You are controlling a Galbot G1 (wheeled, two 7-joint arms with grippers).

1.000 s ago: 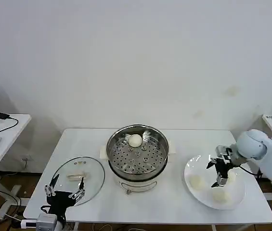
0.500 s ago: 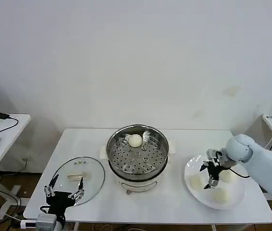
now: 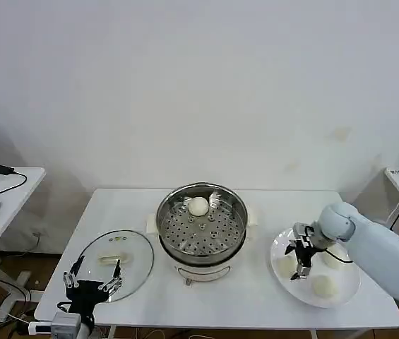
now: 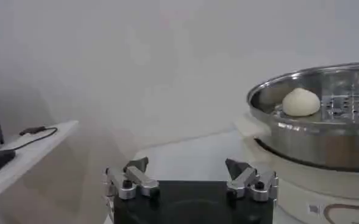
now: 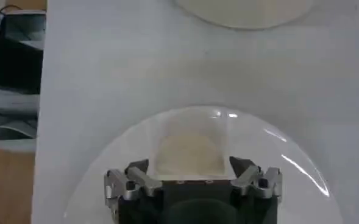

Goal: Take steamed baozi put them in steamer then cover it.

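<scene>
The steamer (image 3: 200,226) stands mid-table, uncovered, with one baozi (image 3: 198,206) on its perforated tray. Three more baozi lie on the white plate (image 3: 292,293) at the right: one nearest the steamer (image 3: 282,267), one at the front (image 3: 324,285), one partly hidden behind the arm (image 3: 335,258). My right gripper (image 3: 295,263) hangs open just over the nearest one. In the right wrist view that baozi (image 5: 188,152) sits between the spread fingers of my right gripper (image 5: 189,167). My left gripper (image 3: 94,277) rests open at the front left; the left wrist view has it (image 4: 188,167) facing the back wall, with the steamer (image 4: 313,122) off to the right.
A round glass lid (image 3: 125,247) lies flat on the table left of the steamer, under my left gripper. A side desk (image 3: 1,205) with a cable and mouse stands off to the left. Bare tabletop (image 3: 255,289) separates steamer and plate.
My right gripper has slid left across the plate, from over the back baozi to over the one nearest the steamer. The left arm has barely shifted.
</scene>
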